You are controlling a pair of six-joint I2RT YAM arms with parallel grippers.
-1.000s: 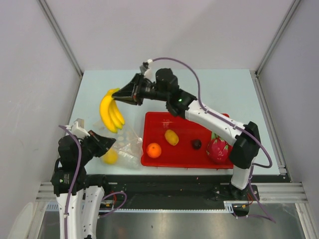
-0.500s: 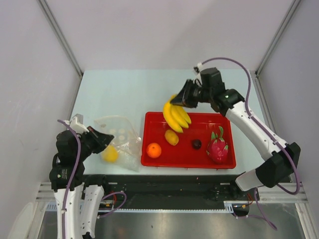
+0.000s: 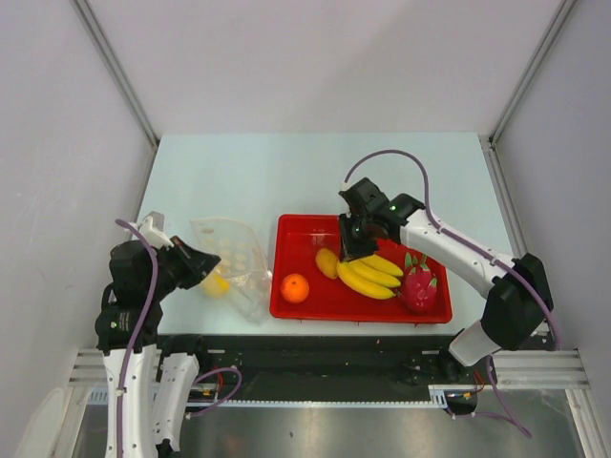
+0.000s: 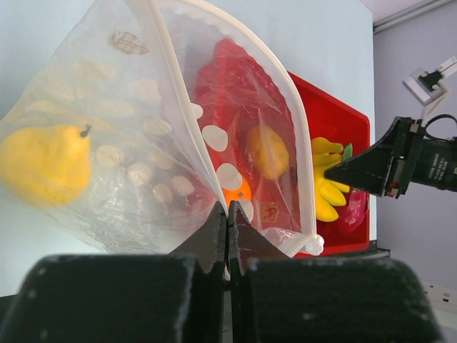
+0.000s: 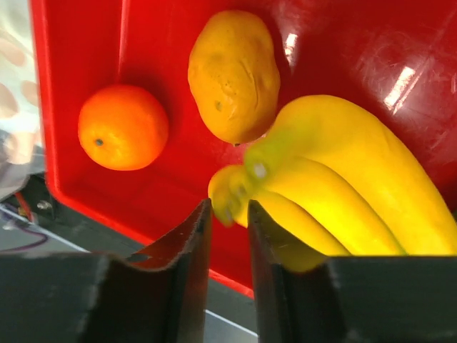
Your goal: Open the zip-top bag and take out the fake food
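My left gripper is shut on the rim of the clear dotted zip-top bag, holding it open; it also shows in the left wrist view. A yellow pear lies inside the bag. My right gripper hovers low over the red tray, jaws slightly apart around the stem end of the banana bunch, which lies in the tray. A gap shows beside the banana. A mango, an orange and a dragon fruit sit in the tray. The dark fruit is hidden.
The tray fills the near right of the pale table, its left wall touching the bag. Grey walls stand on three sides. The table's near edge and a black rail run just below the tray.
My right gripper carried the banana bunch from above the table's left side across to the tray and lowered it there. My left gripper raised the bag's rim a little.
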